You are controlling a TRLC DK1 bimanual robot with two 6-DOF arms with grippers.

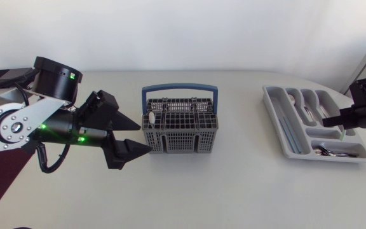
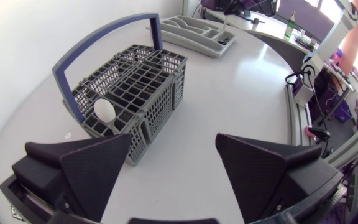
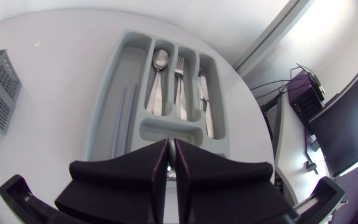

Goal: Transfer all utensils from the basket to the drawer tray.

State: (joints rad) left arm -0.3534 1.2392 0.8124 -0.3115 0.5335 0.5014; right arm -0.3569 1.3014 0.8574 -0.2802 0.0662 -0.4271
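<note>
Only one utensil (image 1: 150, 119) to see in the grey basket (image 1: 180, 124). Stands at the left end, with a round white head poking out on top. Looks like plastic: light, stiff, smooth and a bit slippery. Not likely to break. Best to pinch the neck just under the white head from two sides. Then lift straight up, so as not to snag on the grid. Stem hidden down inside the basket, so no telling how long or how thin.

Left gripper (image 1: 143, 137) just left of the basket, close to that white head. Fingers spread wide apart, holding nothing.

Right gripper (image 1: 330, 119) well off to the right, over the right part of the drawer tray (image 1: 283, 130). Fingers pressed almost together. No telling whether pinching something thin or nothing at all.

Already lying in the tray: a spoon (image 3: 159, 62) and a fork (image 3: 179, 70), side by side in two slots. More shiny pieces in the slots beside and nearer. Surely metal: heavier, hard, slick.

No words, labels or brand marks to read on the basket, the tray or any piece.
</note>
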